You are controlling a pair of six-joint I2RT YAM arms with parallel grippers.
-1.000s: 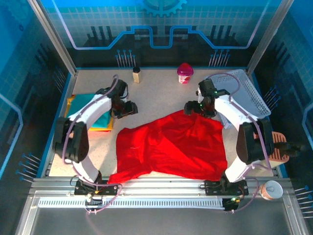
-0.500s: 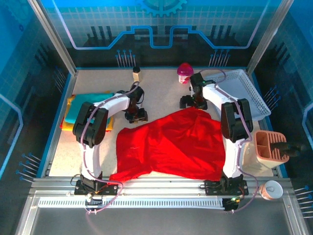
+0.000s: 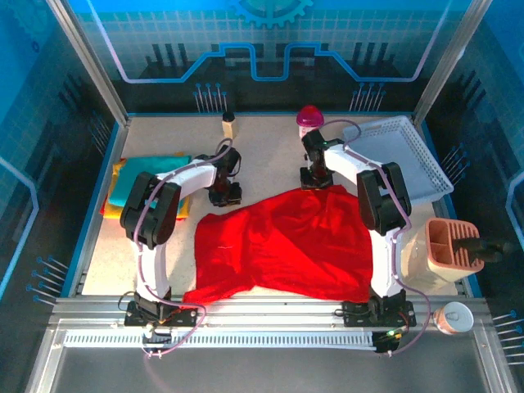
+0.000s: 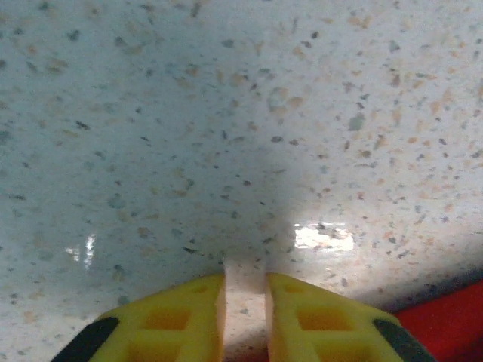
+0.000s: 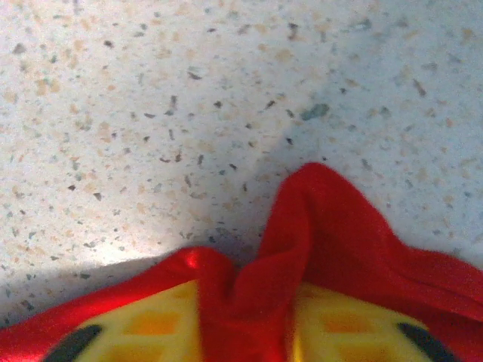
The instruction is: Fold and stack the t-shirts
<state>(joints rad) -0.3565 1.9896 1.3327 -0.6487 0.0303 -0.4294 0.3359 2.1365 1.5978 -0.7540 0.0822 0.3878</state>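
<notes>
A large red t-shirt (image 3: 286,246) lies spread on the speckled table, its far edge running between my two grippers. My right gripper (image 3: 315,178) (image 5: 245,290) is closing on that far edge, and a ridge of the red t-shirt (image 5: 324,219) bulges up between its yellow fingers. My left gripper (image 3: 225,195) (image 4: 244,275) sits at the shirt's far-left edge, jaws drawn to a thin slit with a trace of red at its base; the red t-shirt (image 4: 449,320) also shows at the lower right. A folded teal t-shirt (image 3: 151,173) lies on yellow and orange ones (image 3: 115,201) at the left.
A pale blue lattice basket (image 3: 409,155) stands at the back right. A pink-lidded jar (image 3: 309,119) and a small bottle (image 3: 228,125) stand at the back. A salmon holder (image 3: 449,246) and a cup (image 3: 453,315) are at the right front.
Both grippers are closing. The right gripper slid left along the shirt's far edge and is closing on it. The left gripper stayed near the shirt's far-left edge.
</notes>
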